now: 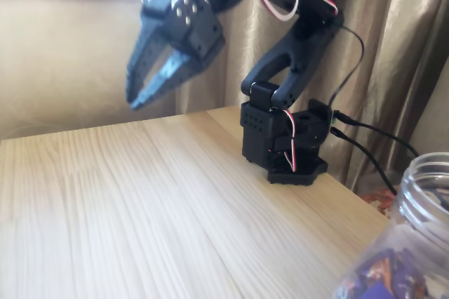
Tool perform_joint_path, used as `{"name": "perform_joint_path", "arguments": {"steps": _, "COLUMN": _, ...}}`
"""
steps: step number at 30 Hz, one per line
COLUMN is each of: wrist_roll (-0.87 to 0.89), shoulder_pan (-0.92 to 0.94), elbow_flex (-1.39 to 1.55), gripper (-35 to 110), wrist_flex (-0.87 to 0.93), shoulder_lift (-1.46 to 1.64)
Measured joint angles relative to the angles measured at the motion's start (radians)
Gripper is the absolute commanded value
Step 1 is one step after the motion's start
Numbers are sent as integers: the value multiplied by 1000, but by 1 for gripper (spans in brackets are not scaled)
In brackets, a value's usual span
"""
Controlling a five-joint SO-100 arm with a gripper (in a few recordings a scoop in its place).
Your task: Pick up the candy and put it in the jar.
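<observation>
Hovering fingers [140, 95] above table [140, 208], jar [414, 243] lower-right.

A pale wooden table [140, 208] fills the lower frame; the arm's black base [284, 148] stands at its right-centre edge, and the jar [414, 243] sits lower right.

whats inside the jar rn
Through the clear wall of the jar, purple-wrapped sweets with orange marks are heaped at the bottom. How many, and how deep the heap goes, is cut off by the picture's edge.

Black arm's pincer [151, 78] raised above wooden table [140, 208], apparently empty, jar [414, 243] at lower right
</observation>
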Motion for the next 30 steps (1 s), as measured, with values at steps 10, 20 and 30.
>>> {"name": "perform_joint_path", "arguments": {"steps": 10, "wrist_roll": 107, "shoulder_pan": 163, "elbow_flex": 316, "gripper": 0, "wrist_flex": -137, "shoulder_lift": 138}}
{"name": "perform_joint_path", "arguments": {"steps": 20, "wrist_roll": -20, "shoulder_pan": 232, "elbow_flex": 787, "gripper": 0, "wrist_flex": -207, "shoulder_lift": 580}}
{"name": "perform_joint_path", "arguments": {"steps": 30, "wrist_roll": -48, "shoulder_pan": 233, "elbow_flex": 873, "gripper": 0, "wrist_flex": -181, "shoulder_lift": 765}}
